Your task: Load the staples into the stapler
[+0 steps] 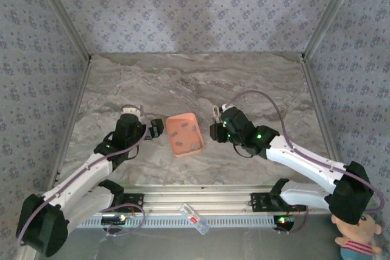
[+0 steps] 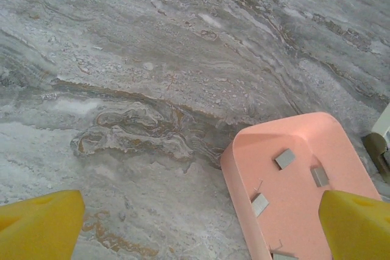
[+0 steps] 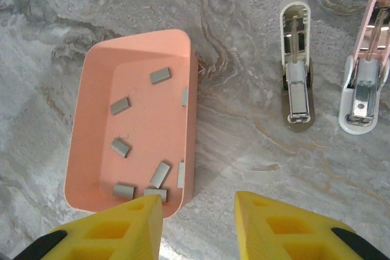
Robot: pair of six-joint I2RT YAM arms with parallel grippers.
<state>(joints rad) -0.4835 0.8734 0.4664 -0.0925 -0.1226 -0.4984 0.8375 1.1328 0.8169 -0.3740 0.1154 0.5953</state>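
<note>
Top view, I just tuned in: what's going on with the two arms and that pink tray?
Nothing is held yet. The staples lie loose in the pink tray in the middle of the table. The left gripper hovers wide open on the tray's left. The right gripper hangs on the tray's right with its fingers apart and empty. A white stapler and a pink stapler lie opened side by side just beyond the right gripper.

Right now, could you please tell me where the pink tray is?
Top view: the pink tray sits mid-table between the left gripper and right gripper; in the right wrist view, the white stapler lies right of it.
</note>
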